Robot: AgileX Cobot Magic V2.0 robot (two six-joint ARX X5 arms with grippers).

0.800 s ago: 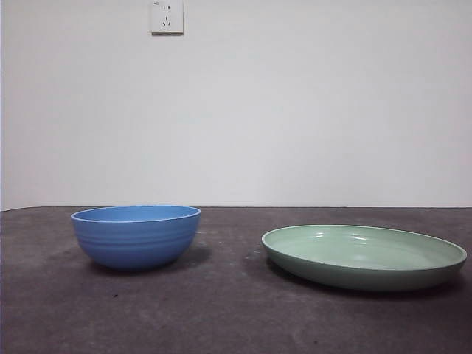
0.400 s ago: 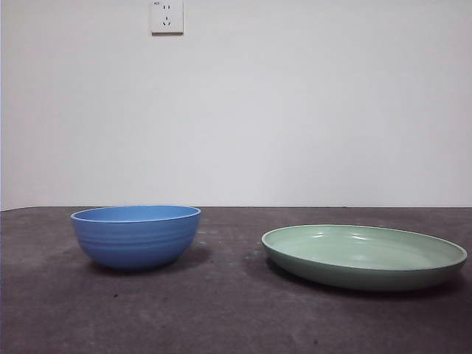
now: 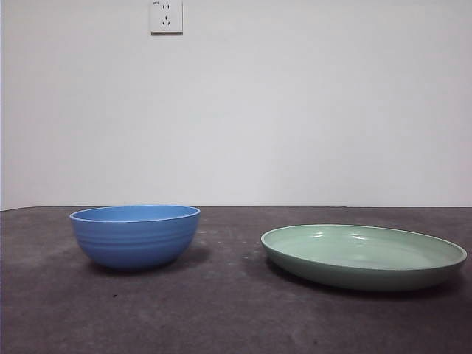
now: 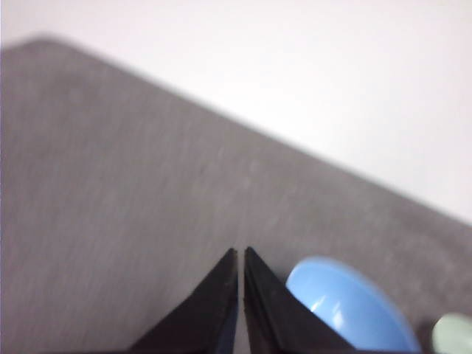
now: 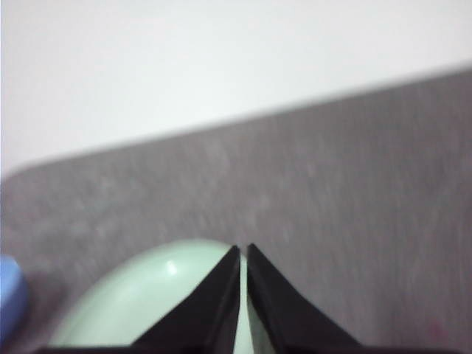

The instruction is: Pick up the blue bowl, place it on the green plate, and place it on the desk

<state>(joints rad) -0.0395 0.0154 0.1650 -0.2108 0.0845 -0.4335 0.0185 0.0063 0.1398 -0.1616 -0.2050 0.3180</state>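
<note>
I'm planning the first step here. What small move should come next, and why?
Probably open the left gripper and lower it toward the blue bowl. The bowl stands alone on the desk, apart from the green plate, and the left wrist view shows it close by. Both grippers look shut and hold nothing; the right gripper hangs over the plate.

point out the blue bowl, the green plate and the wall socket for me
blue bowl point(image 3: 135, 240), front view, on its ridged outer wall
green plate point(image 3: 354, 275), front view, on its near outer rim
wall socket point(image 3: 166, 16), front view, on the middle of its white faceplate
</note>
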